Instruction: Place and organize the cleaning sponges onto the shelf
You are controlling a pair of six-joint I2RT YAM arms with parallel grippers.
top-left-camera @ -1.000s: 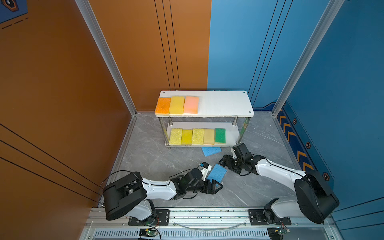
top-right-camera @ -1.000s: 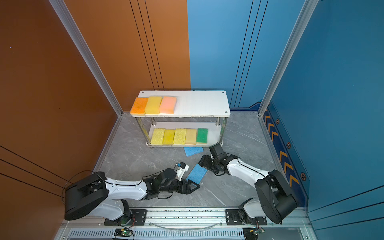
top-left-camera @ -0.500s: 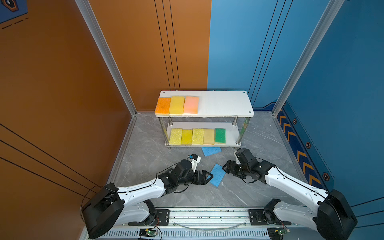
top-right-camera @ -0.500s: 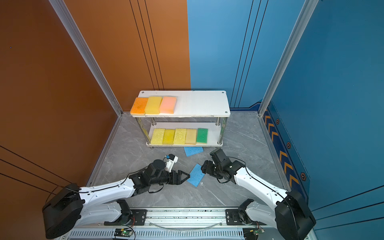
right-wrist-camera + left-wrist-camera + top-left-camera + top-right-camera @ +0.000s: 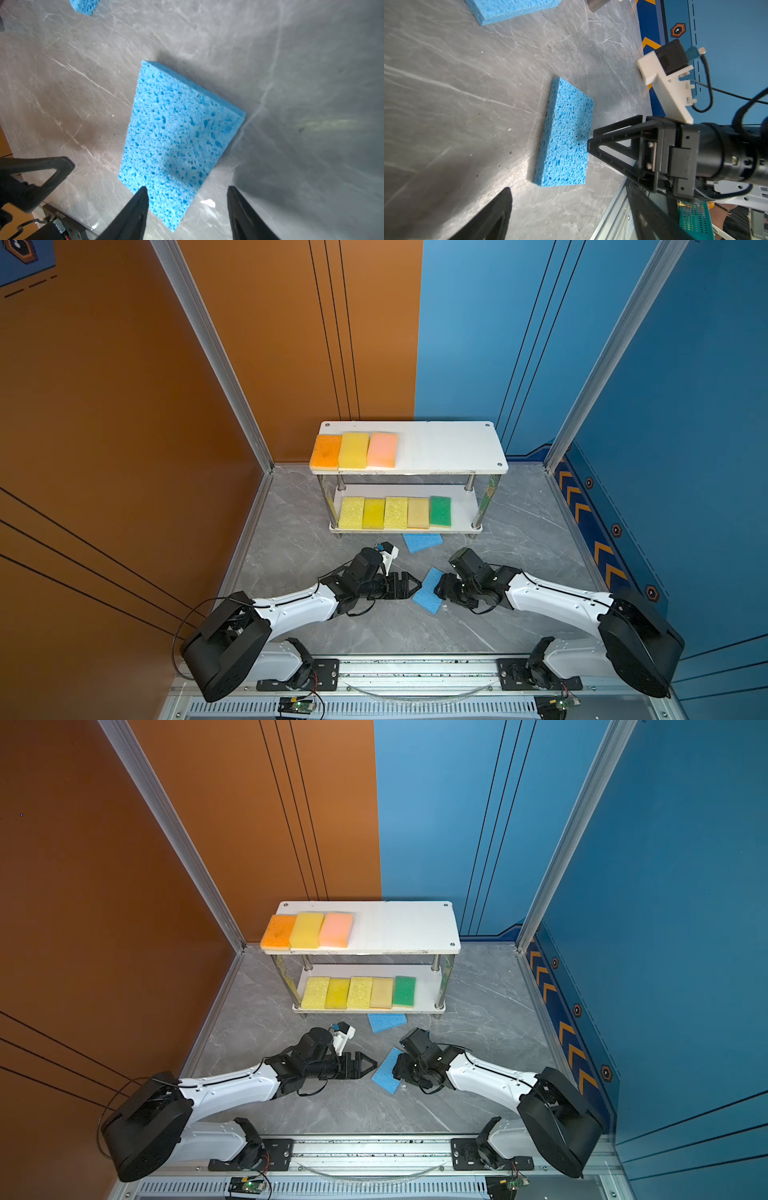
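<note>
Left claw and right claw hover low over the grey marble floor, tips facing each other across the near blue sponge. Part of that meeting is hard to read. In both top views the right claw covers the sponge's edge on its side, and I cannot tell whether a finger presses the foam or only hangs above it. The left wrist view shows both fingers of the left claw, blurred at the bottom edge. The second blue sponge is cut off at the frame edge in both wrist views. The upper board of the shelf leaves the back of its lower tier in view.

The second blue sponge lies flat just in front of the shelf, between it and the claws. On the top board an orange sponge, a yellow sponge and a pink sponge sit side by side at the left end. Below them, three yellow sponges, a beige sponge and a green sponge stand in a row.

The left claw's jaws are spread wide and hold nothing, with the tips just beside the near sponge. The right claw's jaws stand parted, with the sponge's near corner between them. One finger overlaps the foam, and the sponge lies on the floor, not gripped.
</note>
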